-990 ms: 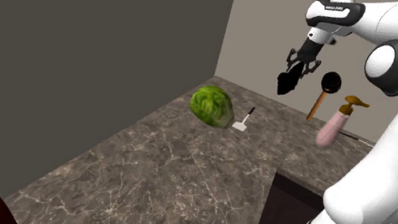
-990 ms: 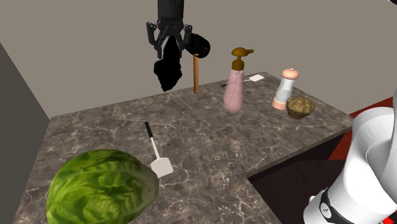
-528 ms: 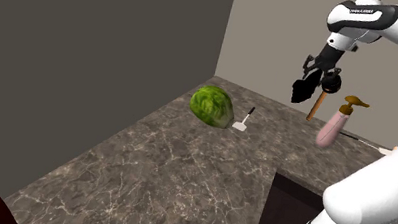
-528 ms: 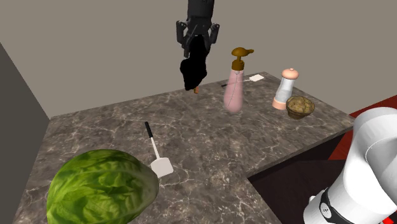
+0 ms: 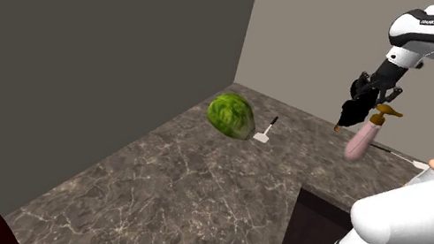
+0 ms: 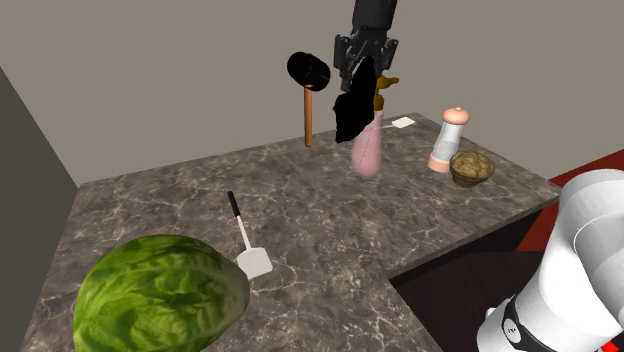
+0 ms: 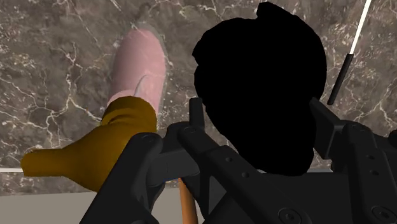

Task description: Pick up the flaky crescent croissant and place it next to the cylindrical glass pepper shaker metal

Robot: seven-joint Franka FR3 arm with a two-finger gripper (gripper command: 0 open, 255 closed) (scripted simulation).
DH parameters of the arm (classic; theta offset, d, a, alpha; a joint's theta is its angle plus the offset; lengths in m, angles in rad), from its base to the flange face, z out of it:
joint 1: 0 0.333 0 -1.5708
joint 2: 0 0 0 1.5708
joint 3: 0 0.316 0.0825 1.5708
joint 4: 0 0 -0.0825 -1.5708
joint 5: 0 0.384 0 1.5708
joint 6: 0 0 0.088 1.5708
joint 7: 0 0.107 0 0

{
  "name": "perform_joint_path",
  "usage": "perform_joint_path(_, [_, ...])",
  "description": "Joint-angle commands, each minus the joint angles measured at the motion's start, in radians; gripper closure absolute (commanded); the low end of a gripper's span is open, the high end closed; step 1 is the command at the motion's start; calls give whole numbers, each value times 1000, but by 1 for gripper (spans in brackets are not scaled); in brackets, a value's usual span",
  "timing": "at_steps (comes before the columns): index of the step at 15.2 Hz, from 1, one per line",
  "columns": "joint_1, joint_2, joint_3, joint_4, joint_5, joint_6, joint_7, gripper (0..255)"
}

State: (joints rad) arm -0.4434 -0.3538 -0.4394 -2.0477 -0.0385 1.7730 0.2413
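The all-black two-finger gripper point(image 6: 357, 80) is clamped partway shut on the croissant point(image 6: 350, 118), drawn as a plain black lumpy mass. The load hangs well above the dark marbled counter point(image 6: 330, 230), close to the brown pump head of the pink soap bottle point(image 6: 367, 152). This height probably serves to clear the bottle. The white, peach-based cylindrical pepper shaker point(image 6: 447, 140) stands further toward the second exterior view's right, so transfer is judged incomplete.
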Motion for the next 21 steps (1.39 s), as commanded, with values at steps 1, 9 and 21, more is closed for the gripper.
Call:
perform_joint_path(1, [-22,-58,-11,-43,-27,-12,-21,255])
perform_joint_path(9, [-117,-247,-73,-154,-128,-79,-127,255])
perform_joint_path(21, [-139,-270,-110,-309,-161,57,-146,255])
